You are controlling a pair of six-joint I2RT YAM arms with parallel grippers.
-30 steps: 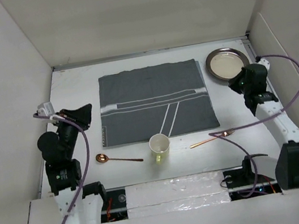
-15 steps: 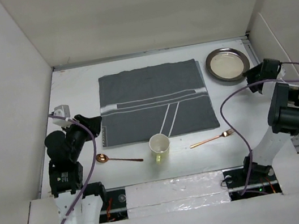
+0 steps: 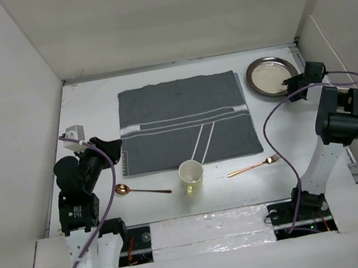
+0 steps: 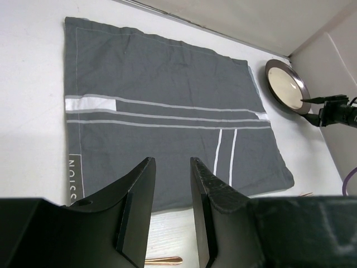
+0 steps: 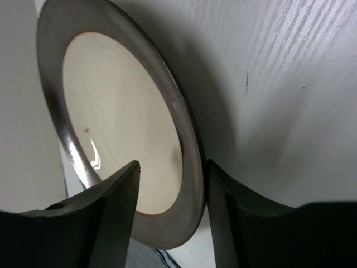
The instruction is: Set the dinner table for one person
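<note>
At the far right of the bench, the plate rim is straddled by the released right tool; clamping is judged the next move. The left tool is seen released, empty.

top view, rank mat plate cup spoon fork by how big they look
1. mat, by far largest
2. plate
3. cup
The spoon and fork look alike; long but thin, so unranked against the cup.

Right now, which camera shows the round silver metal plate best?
Top external: the round silver metal plate shows nearly whole from above. Right wrist crops it close up; left wrist shows it small and slanted.
</note>
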